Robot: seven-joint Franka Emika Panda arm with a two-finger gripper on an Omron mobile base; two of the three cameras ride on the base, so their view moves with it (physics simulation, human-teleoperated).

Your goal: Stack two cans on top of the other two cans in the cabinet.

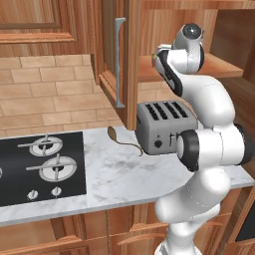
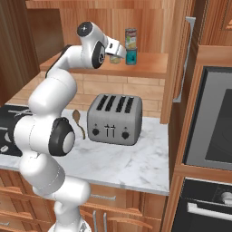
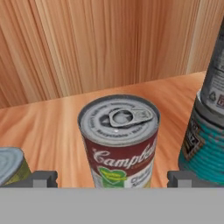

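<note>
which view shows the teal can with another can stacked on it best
The right base view: the teal-blue tin stands whole on the wooden cabinet shelf with a pale-labelled tin on top. The hand view crops the teal-blue tin at its right edge. In the left base view the arm covers that part of the shelf.

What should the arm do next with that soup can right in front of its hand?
Probably ease forward and close on the red can: the gripper is open with its fingertips either side of it. One pale-labelled can already sits on the teal can.
</note>
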